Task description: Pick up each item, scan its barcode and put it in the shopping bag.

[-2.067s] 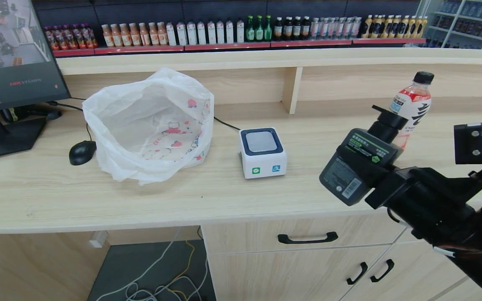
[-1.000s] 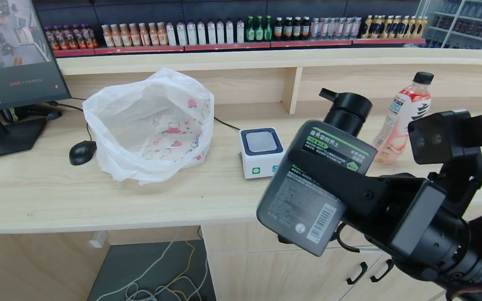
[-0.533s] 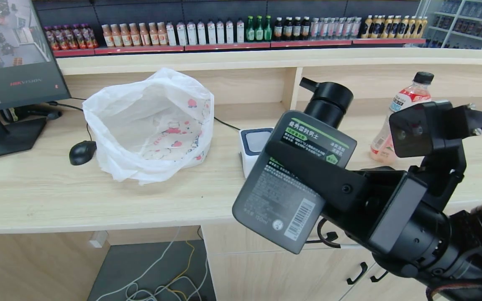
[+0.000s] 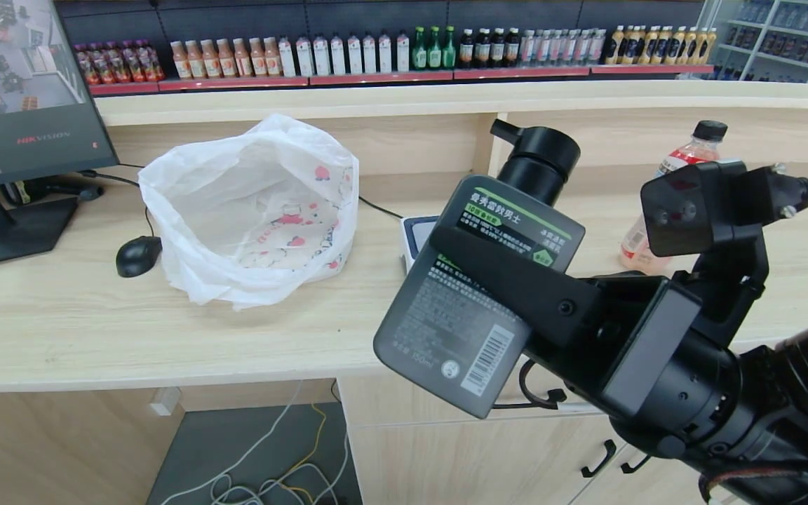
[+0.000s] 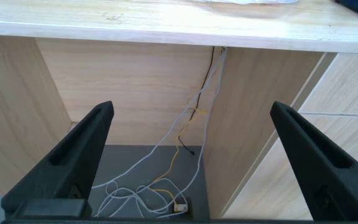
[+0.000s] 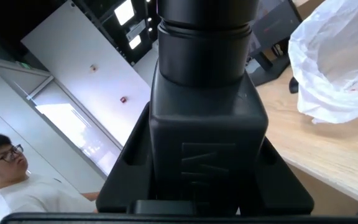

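On the robot's left, the left end effector (image 5: 191, 112) hangs below the edge of the pale wooden worktop (image 4: 95, 330). Its two black fingers are spread wide with nothing between them.

On the worktop, a black computer mouse (image 4: 137, 256) lies just beside the white plastic shopping bag with red prints (image 4: 257, 210). The bag stands open-mouthed and looks empty. To its right is the small white cube scanner with a dark blue window frame (image 4: 414, 235), partly hidden by the item in hand.

That item is a dark grey, flat-sided pump bottle with a black dispenser head (image 4: 446, 330), held in the air above and in front of the scanner. The right end effector (image 4: 495, 280) is clamped across its body. The barcode faces up and away from the scanner window.

Farther right, a clear plastic drink bottle with a pink label and black cap (image 4: 691, 151) stands on the worktop, waiting.

The main risk is a failed scan, since the wrist must turn the barcode down towards the window. The smooth flat body could slide in the grip during that turn. I cannot see how squarely the far finger bears on it. The protruding pump head could also knock the scanner. Later, the limp bag rim may fold under the bottle and tip it out towards the mouse.
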Available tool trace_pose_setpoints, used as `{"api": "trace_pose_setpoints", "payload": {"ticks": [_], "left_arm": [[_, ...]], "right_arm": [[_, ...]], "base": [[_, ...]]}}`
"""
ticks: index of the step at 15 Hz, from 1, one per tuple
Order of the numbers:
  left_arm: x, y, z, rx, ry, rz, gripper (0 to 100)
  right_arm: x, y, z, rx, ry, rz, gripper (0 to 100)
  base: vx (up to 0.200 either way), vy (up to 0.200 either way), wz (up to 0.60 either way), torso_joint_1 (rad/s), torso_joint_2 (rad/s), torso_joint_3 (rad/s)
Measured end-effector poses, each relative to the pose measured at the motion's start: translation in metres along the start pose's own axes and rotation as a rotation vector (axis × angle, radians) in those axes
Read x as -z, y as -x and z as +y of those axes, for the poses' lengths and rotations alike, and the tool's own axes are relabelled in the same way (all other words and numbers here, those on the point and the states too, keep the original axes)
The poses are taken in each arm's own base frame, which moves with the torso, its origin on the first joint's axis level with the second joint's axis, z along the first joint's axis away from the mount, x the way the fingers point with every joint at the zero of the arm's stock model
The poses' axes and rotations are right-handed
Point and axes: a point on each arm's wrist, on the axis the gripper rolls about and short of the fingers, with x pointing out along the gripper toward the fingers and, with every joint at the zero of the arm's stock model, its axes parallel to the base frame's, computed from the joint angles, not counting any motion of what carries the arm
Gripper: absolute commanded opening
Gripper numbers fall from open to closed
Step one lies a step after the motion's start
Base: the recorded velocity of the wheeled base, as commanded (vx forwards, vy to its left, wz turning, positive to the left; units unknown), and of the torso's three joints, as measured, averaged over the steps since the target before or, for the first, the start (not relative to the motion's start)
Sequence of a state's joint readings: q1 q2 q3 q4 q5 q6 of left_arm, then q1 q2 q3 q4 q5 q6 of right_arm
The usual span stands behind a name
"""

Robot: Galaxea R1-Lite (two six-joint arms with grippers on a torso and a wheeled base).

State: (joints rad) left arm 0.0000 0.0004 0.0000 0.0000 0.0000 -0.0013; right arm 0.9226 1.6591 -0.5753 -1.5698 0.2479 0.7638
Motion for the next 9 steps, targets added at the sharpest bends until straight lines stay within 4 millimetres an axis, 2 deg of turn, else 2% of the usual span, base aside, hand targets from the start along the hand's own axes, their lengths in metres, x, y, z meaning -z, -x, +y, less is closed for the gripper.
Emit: {"api": "trace_pose_setpoints", "payload": {"ticks": [9], "left_arm": [[0.0000,0.0000,0.0000,0.000,-0.001,0.000,100]], "right_arm": [[0.0044,-0.0001,0.0032,-0.009,0.008,0.014,0]], "base": [[0.000,0.000,0.00,0.000,0.00,0.000]]}}
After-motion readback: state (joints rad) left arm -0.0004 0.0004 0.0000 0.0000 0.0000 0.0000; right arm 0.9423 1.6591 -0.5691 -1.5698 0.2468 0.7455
